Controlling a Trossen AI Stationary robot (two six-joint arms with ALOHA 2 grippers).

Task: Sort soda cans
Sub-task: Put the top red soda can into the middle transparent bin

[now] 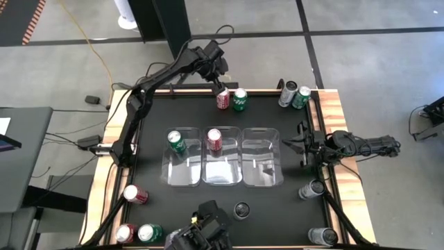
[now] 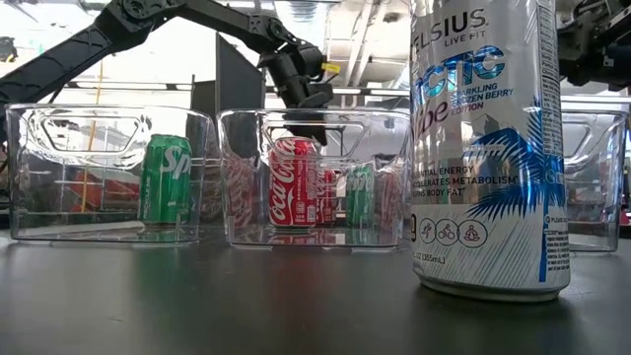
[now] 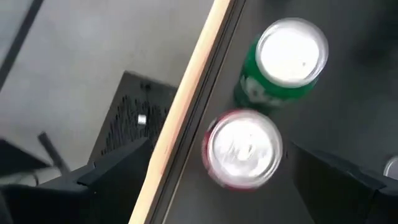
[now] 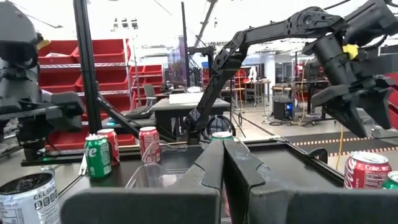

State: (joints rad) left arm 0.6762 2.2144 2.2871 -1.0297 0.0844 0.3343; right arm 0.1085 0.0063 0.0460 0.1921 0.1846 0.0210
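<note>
Three clear trays (image 1: 261,167) sit side by side mid-tabletop (image 1: 152,118), the left one holding a green can (image 1: 176,142), the middle one a red can (image 1: 214,139), while further cans stand scattered near the tabletop's corners and edges. The left end effector (image 1: 220,85) hangs at the far edge with its fingers spread wide, just above a red can (image 3: 242,148) that stands beside a green one (image 3: 283,62), gripping nothing. The right end effector (image 1: 302,144) waits closed and empty at the right edge, beside the trays.
</note>
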